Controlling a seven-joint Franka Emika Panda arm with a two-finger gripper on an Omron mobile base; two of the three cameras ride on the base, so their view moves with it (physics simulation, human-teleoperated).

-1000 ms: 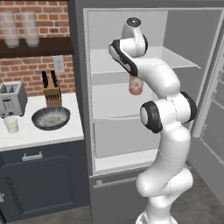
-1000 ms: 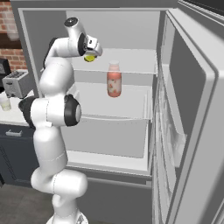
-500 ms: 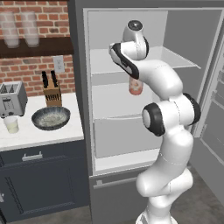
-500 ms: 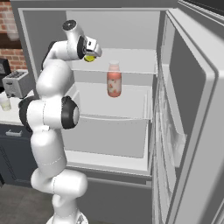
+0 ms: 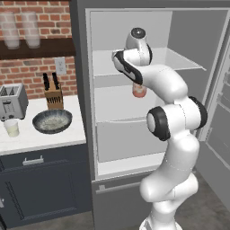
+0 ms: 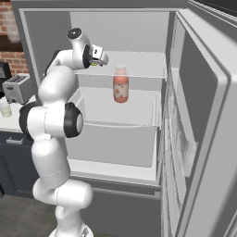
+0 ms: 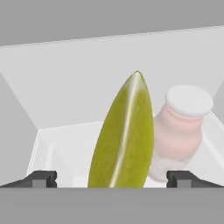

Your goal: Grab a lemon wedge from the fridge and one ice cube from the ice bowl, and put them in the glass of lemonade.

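One wedge [image 7: 124, 135] is what I'm after, and it sits on the fridge's upper glass shelf [image 6: 139, 65], lying on its side right in front of my pincer [image 7: 111, 177]. My tips are spread as wide as they go, one on each side of the wedge, and nothing is pinched yet. From the right base view the wedge shows as a small yellow-green speck just beyond my pincer [image 6: 102, 58], near the shelf's left end.

Slipping is my main worry. The wedge is narrow, tapered and glossy, so if I close off-centre or too near its point, I judge it could squirt out sideways along the shelf, where it would be harder to pick up.

Behind the wedge and lower, on the next shelf down, stands the jar [image 7: 177, 131]. It looks well apart from the wedge, so I doubt I'd strike it, but a wedge knocked off the shelf edge could drop down beside it.

Farther out, left of the fridge [image 5: 83, 90], the counter holds the bowl [image 5: 52, 121] and the glass [image 5: 12, 128]. Carrying the wedge out in a weak grip, I could lose it on the swing past the fridge wall.
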